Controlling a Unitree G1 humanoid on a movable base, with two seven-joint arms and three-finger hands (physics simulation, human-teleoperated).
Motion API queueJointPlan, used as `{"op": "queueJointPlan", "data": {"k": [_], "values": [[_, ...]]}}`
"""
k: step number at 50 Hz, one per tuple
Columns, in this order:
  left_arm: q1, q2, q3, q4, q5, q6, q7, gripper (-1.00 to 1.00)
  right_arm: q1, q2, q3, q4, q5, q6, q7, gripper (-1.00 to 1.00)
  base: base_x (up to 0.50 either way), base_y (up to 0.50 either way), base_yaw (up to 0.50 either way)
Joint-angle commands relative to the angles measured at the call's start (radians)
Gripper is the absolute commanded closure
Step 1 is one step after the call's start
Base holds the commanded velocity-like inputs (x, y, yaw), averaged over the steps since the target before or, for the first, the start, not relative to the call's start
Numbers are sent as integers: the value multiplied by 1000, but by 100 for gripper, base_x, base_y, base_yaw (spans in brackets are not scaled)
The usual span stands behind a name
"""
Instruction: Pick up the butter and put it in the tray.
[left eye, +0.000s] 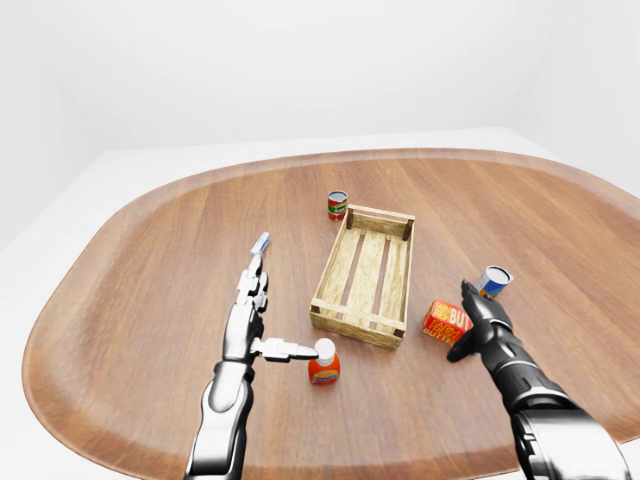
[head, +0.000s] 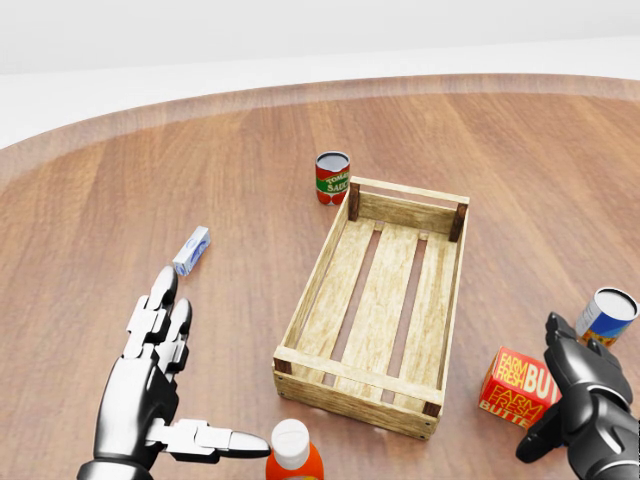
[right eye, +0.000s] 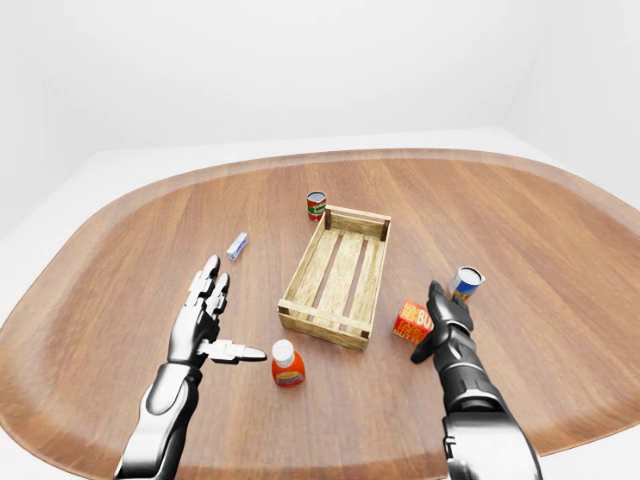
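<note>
Item one, my right hand (head: 583, 400): fingers spread wide, holding nothing, low at the right edge of the head view, with the thumb hanging below the palm. Item two, the butter (head: 516, 383): a red and yellow box lying on the wooden table (head: 120, 190), just to the left of my right hand's fingers; whether the fingers touch its right end I cannot tell, since they overlap it in the head view. Item three, the tray (head: 376, 304): a slatted wooden crate with dark corner posts, standing empty to the left of the butter and apart from it, between my two hands. Item four, a blue and white can (head: 606, 316): upright on the table just above my right hand in the head view, near the fingertips. Item five, my left hand (head: 152, 385): open wide, fingers straight and pointing up the view, thumb stretched out sideways to the right, holding nothing. Item six, an orange bottle with a white cap (head: 291, 455): just beside the tip of my left thumb, at the bottom edge of the head view. Item seven, a small blue and white tube (head: 191, 250): lying above my left fingertips, near them. Item eight, a red tomato sauce can (head: 332, 178): upright, just past the tray's top left corner, well apart from both hands.
</note>
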Motion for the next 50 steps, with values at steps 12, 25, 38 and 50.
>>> {"op": "queueJointPlan", "data": {"k": [12,25,38,50], "values": [[1,-1,-4,5,0,-1,-1,-100,-68,22,29,113,-8,0,-28,-100,0,0,0],[2,-1,-4,4,-1,-1,-2,-100,-78,63,24,165,7,-21,-113,-100,0,0,0],[6,-1,-6,-7,-3,2,-4,-100,-78,72,10,197,6,0,-113,-100,0,0,0],[12,-1,-12,-20,-6,8,-8,-100,-90,67,-3,197,0,0,-223,100,0,0,0]]}}
